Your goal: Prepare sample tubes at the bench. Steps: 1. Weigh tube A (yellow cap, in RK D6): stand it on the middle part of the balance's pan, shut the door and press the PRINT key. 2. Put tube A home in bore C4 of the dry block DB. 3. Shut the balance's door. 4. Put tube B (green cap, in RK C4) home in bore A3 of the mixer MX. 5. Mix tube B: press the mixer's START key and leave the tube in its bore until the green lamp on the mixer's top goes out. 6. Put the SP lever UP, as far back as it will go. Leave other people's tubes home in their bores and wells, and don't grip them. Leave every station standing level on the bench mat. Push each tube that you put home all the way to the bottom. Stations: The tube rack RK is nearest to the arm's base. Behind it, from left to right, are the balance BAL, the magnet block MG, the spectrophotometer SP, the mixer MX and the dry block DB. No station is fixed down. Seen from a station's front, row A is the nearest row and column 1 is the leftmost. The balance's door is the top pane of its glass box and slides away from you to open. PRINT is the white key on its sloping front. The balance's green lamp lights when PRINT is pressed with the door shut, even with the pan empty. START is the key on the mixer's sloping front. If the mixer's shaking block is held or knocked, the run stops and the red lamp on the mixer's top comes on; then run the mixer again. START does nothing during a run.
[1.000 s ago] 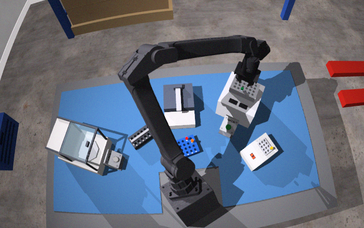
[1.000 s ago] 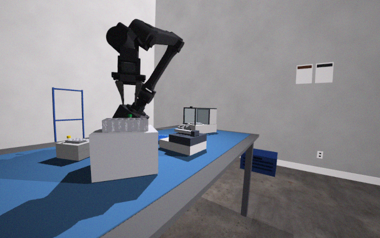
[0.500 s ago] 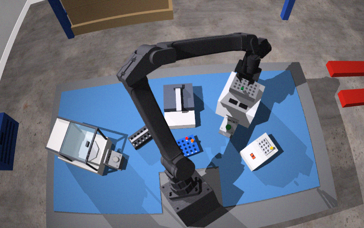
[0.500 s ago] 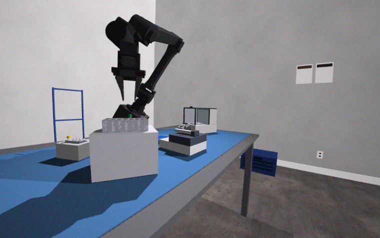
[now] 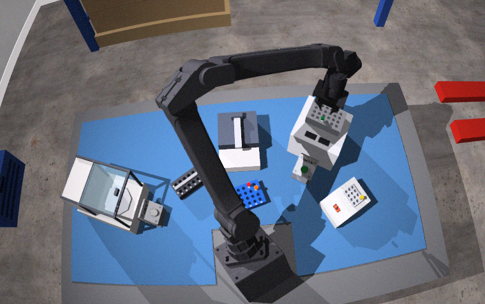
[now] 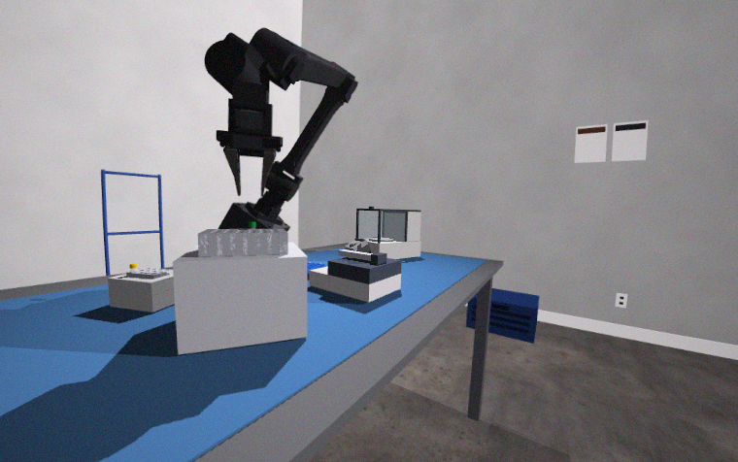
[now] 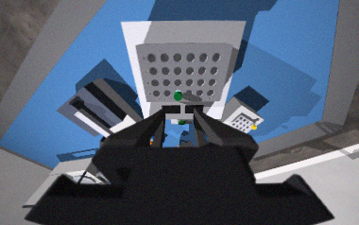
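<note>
Tube B, with its green cap (image 5: 322,117) (image 6: 251,223) (image 7: 178,95), stands in a front-row bore of the shaking block on the mixer MX (image 5: 311,143) (image 6: 239,299) (image 7: 137,33). My gripper (image 5: 327,105) (image 6: 251,190) (image 7: 179,112) hangs straight above that cap, well clear of it, with the fingers partly apart and nothing between them. The green START key (image 5: 304,169) sits on the mixer's sloping front. Tube A's yellow cap (image 5: 362,197) (image 6: 132,266) (image 7: 253,127) shows in the dry block DB (image 5: 339,211) (image 6: 139,293).
The spectrophotometer SP (image 5: 238,157) (image 6: 359,277) stands left of the mixer, its white lever (image 5: 237,132) lying along the top. The blue rack RK (image 5: 252,198) holds a red and an orange tube. The magnet block (image 5: 186,183) and the balance (image 5: 103,193) (image 6: 389,225) stand further left.
</note>
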Motion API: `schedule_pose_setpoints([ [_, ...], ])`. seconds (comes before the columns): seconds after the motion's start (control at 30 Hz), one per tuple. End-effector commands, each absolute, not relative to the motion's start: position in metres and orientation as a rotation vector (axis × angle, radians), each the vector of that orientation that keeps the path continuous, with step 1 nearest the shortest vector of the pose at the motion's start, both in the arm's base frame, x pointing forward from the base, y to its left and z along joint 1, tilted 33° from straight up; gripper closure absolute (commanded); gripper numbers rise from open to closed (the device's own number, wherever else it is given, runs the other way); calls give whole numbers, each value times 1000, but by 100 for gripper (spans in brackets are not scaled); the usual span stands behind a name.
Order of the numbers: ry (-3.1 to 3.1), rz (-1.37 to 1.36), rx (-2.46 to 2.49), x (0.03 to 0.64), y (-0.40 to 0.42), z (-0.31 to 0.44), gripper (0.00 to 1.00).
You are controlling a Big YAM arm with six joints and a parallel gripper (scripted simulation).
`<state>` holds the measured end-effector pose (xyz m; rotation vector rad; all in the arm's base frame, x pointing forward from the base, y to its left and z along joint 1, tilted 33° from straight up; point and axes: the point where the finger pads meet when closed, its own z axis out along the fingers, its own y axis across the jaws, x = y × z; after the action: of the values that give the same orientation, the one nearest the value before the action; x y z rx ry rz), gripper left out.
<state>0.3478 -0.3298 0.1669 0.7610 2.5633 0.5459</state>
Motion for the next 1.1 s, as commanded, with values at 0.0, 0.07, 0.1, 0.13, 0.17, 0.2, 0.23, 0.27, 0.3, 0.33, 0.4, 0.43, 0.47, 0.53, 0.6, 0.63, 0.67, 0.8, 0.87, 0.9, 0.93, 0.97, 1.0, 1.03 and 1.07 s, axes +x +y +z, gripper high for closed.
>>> schedule_pose_setpoints([
  [0.0, 2552, 521, 741, 351, -336, 178, 64],
  [0.07, 2552, 521, 741, 351, -336, 178, 64],
  [0.1, 2552, 521, 741, 351, -336, 178, 64],
  [0.13, 2552, 521, 741, 351, -336, 178, 64],
  [0.17, 2552, 521, 741, 351, -336, 178, 64],
  [0.2, 2552, 521, 741, 351, -336, 178, 64],
  [0.23, 2552, 521, 741, 351, -336, 178, 64],
  [0.27, 2552, 521, 741, 351, -336, 178, 64],
  [0.3, 2552, 521, 741, 351, -336, 178, 64],
  [0.33, 2552, 521, 741, 351, -336, 178, 64],
  [0.4, 2552, 521, 741, 351, -336, 178, 64],
  [0.43, 2552, 521, 741, 351, -336, 178, 64],
  [0.47, 2552, 521, 741, 351, -336, 178, 64],
  [0.53, 2552, 521, 741, 351, -336, 178, 64],
  [0.6, 2552, 521, 741, 351, -336, 178, 64],
  [0.63, 2552, 521, 741, 351, -336, 178, 64],
  [0.67, 2552, 521, 741, 351, -336, 178, 64],
  [0.8, 2537, 521, 784, 342, -327, 171, 100],
  [0.87, 2531, 517, 800, 331, -324, 160, 100],
  [0.9, 2531, 517, 800, 330, -323, 160, 100],
  [0.93, 2527, 524, 820, 326, -318, 154, 100],
  [0.97, 2527, 524, 820, 322, -313, 149, 100],
  [1.0, 2527, 524, 820, 318, -308, 143, 100],
  [1.03, 2523, 531, 840, 314, -303, 137, 100],
  [1.07, 2524, 531, 840, 310, -298, 132, 100],
])
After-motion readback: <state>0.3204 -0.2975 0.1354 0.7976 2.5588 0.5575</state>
